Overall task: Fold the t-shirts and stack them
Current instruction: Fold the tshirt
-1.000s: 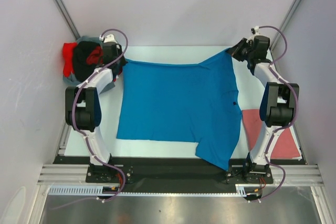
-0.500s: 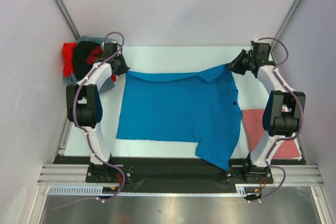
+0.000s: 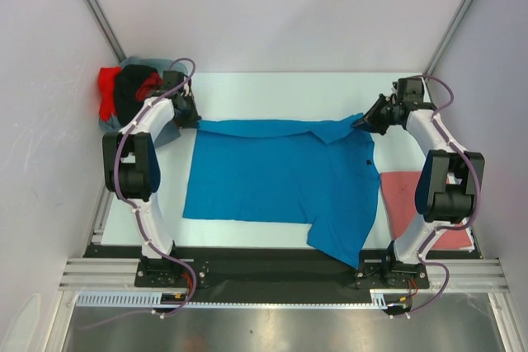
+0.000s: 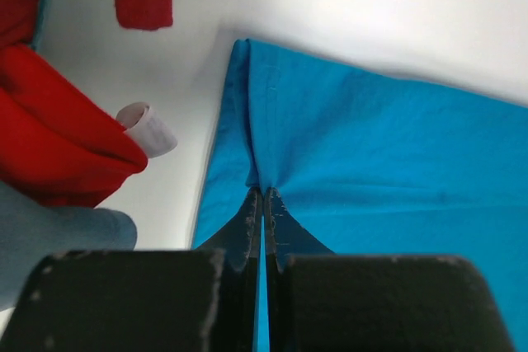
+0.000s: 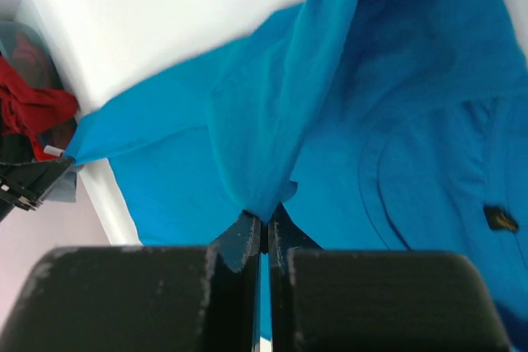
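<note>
Left end effector (image 4: 262, 195), right end effector (image 5: 266, 217) pinching blue t-shirt (image 3: 272, 175), arms reaching far

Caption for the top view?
Folding: left gripper and right gripper pinch the blue t-shirt by its far corners; a pink shirt lies beside it.

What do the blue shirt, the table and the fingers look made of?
Blue shirt: soft knit cloth, probably cotton, matte. It puckers and folds where it is pinched, and a stitched hem shows.
Table: smooth white board, likely laminate or coated, with a faint sheen. No grain shows.
Fingers: hard black plastic or coated metal, matte, with pale scuffs along the edges.
</note>
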You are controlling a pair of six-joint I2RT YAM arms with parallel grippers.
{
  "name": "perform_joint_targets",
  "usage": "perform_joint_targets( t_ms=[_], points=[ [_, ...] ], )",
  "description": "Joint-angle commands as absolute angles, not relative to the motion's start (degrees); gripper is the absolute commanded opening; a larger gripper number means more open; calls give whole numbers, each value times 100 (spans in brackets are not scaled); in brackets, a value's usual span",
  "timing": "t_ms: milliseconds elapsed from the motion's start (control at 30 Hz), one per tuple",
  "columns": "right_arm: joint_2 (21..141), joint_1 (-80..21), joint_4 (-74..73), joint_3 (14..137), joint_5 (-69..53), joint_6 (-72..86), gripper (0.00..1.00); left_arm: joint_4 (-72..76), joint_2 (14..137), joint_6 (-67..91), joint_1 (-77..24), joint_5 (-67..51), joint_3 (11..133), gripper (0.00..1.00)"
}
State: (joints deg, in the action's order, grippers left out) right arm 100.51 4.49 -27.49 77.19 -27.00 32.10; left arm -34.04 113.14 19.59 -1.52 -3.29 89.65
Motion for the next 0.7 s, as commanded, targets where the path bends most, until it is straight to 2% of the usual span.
perform_joint_targets(
  t_ms=[0, 667],
  points=[
    [9563, 571, -3041, 7516, -2724, 3006, 0, -3595, 10916, 1609, -97, -325, 8913, 0],
    [8807, 677, -3349, 6355, -2532, 2971, 0, -3850, 10925, 1336, -97, -202, 8543, 0]
  ],
)
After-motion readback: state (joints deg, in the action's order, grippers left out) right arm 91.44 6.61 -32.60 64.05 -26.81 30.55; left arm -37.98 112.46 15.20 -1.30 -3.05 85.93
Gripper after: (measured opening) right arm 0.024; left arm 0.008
